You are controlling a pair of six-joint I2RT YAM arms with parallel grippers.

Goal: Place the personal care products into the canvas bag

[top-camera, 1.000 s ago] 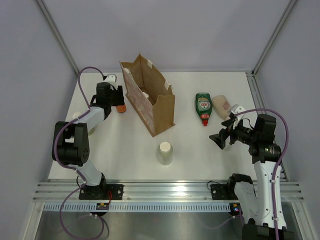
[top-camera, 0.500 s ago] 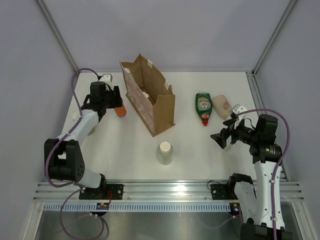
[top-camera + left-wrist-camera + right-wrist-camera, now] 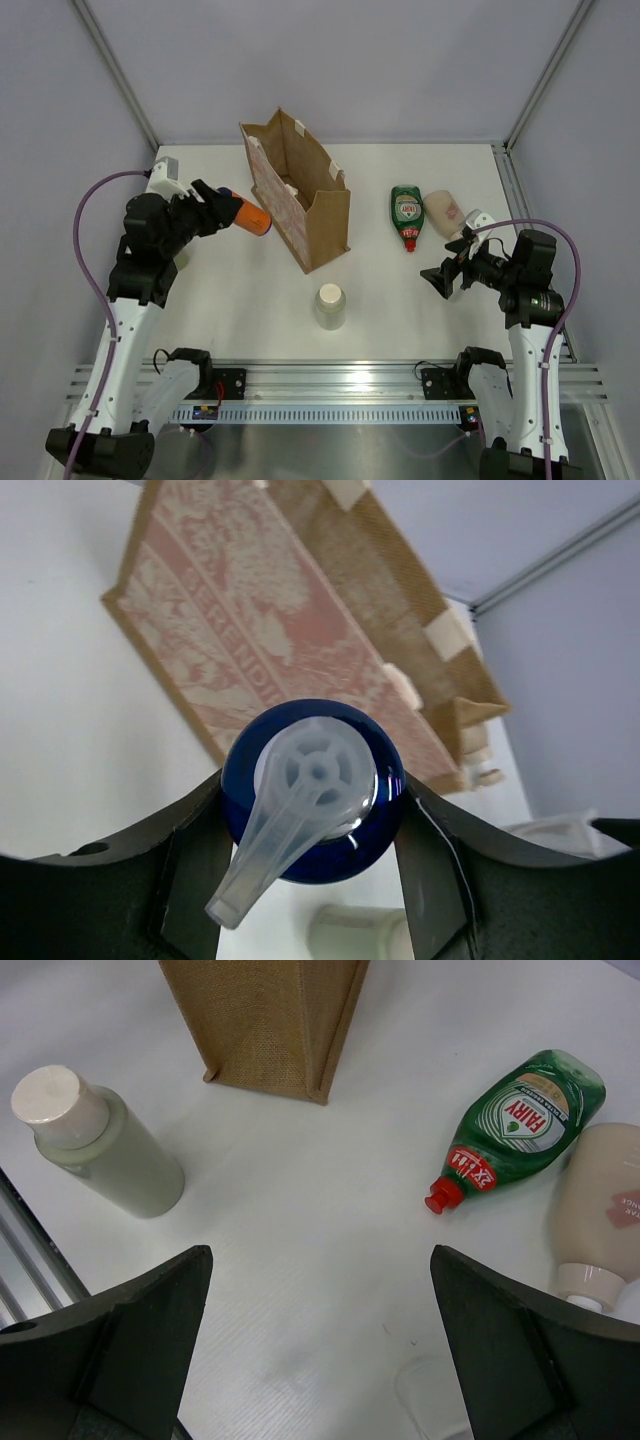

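Note:
My left gripper [image 3: 222, 208] is shut on the orange bottle [image 3: 252, 219] and holds it tilted in the air, just left of the canvas bag [image 3: 300, 200]. The left wrist view shows its blue cap [image 3: 312, 790] between my fingers, with the bag's patterned side [image 3: 250, 650] beyond. The cream cylinder [image 3: 331, 305] stands in front of the bag. The green bottle [image 3: 407, 213] and the peach bottle [image 3: 442, 212] lie right of the bag. My right gripper [image 3: 442, 278] is open and empty above bare table [image 3: 320, 1360]. A faint clear item [image 3: 432, 1398] lies under it.
The right wrist view shows the bag's corner [image 3: 265, 1020], the cream cylinder [image 3: 100, 1145], the green bottle [image 3: 525, 1120] and the peach bottle [image 3: 600, 1200]. An aluminium rail [image 3: 330, 375] runs along the table's near edge. Grey walls close the back and sides.
My left arm has lifted the orange bottle off the table and raised it, swinging the wrist back to the left, with the bottle now pointing towards the bag. The right arm has not moved.

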